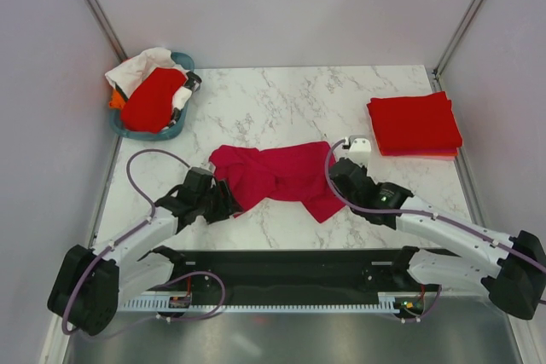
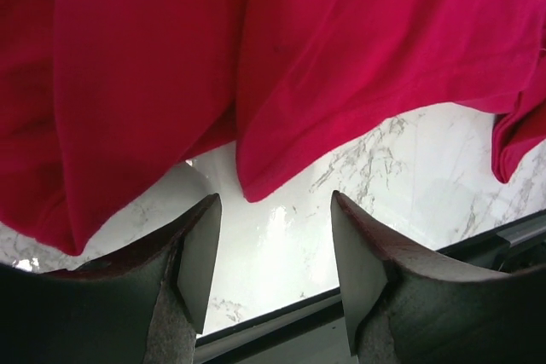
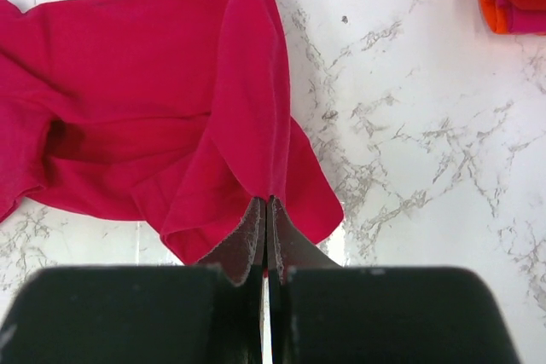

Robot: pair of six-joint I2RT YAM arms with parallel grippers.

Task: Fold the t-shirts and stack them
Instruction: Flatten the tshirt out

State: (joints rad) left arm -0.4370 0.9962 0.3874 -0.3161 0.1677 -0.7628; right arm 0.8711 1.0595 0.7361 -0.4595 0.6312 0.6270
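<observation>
Top external view: one teal basket (image 1: pixel 115 125) at far left holds one bright red t-shirt (image 1: pixel 152 100); one crimson-pink t-shirt (image 1: pixel 277 172) lies crumpled in the middle of the bench (image 1: pixel 299 95); one folded red stack (image 1: pixel 414 124) sits at right. Of two arms, the left end effector (image 2: pixel 273 210) stands spread, the crimson hem just beyond its fingertips. The right end effector (image 3: pixel 266 210) is pressed together, pinching that shirt's right edge.

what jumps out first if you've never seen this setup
A crumpled crimson-pink t-shirt sprawls mid-table, the right gripper pinched shut on its right end and the left gripper open at its left end. A neat stack of folded red shirts sits far right; a teal basket of clothes far left.
</observation>
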